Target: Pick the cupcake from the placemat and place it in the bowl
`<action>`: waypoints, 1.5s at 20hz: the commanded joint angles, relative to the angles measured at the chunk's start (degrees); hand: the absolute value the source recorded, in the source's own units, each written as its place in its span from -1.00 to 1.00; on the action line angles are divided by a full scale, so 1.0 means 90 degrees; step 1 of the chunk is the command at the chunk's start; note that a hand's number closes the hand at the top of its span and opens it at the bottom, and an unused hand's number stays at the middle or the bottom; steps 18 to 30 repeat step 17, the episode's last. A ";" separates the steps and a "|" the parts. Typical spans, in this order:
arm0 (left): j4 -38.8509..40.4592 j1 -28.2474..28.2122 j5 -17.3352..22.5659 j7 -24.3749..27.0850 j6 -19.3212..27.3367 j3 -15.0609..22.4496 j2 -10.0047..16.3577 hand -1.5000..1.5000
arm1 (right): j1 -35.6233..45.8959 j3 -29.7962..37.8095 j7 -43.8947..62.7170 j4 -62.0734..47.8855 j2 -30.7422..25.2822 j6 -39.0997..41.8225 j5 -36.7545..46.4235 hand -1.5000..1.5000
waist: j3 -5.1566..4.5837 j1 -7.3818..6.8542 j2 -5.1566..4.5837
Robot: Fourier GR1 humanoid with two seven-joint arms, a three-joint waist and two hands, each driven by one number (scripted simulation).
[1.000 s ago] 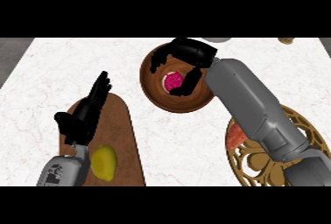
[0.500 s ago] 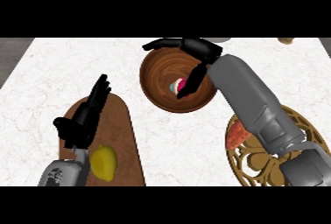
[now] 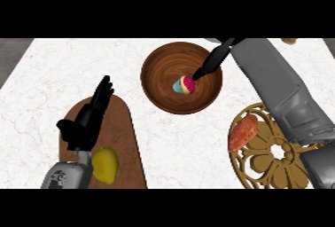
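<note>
You see the cupcake (image 3: 185,85) sitting in the bowl (image 3: 163,66), upper centre. Right robot hand (image 3: 212,62) is over it, fingers straight, apart. Left robot hand (image 3: 83,126) rests open, lower left. Placing looks done; just pull clear.

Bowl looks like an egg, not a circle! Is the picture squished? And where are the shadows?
Head view: the bowl does show taller than wide, so the view looks stretched up and down. Head view: the light is even, with no glare on the counter and no clear shadow under the cupcake or the right hand over the bowl.
</note>
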State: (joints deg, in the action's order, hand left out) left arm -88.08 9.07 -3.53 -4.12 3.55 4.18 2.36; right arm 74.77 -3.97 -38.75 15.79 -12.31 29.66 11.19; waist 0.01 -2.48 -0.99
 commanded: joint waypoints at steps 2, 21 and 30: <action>0.0087 0.0241 0.0124 -0.0026 -0.0164 -0.0037 0.0028 0.00 | 0.0275 0.0376 -0.0043 -0.0451 -0.0455 0.1469 -0.0413 -1.00 | 0.0002 -0.0084 -0.0055; -0.0044 0.0092 -0.0009 0.0019 -0.0049 0.0036 -0.0029 0.00 | -0.0523 0.0088 -0.0285 0.0166 -0.1175 0.2640 -0.0537 -1.00 | 0.0016 -0.0163 -0.0104; -0.0044 0.0092 -0.0009 0.0019 -0.0049 0.0036 -0.0029 0.00 | -0.0523 0.0088 -0.0285 0.0166 -0.1175 0.2640 -0.0537 -1.00 | 0.0016 -0.0163 -0.0104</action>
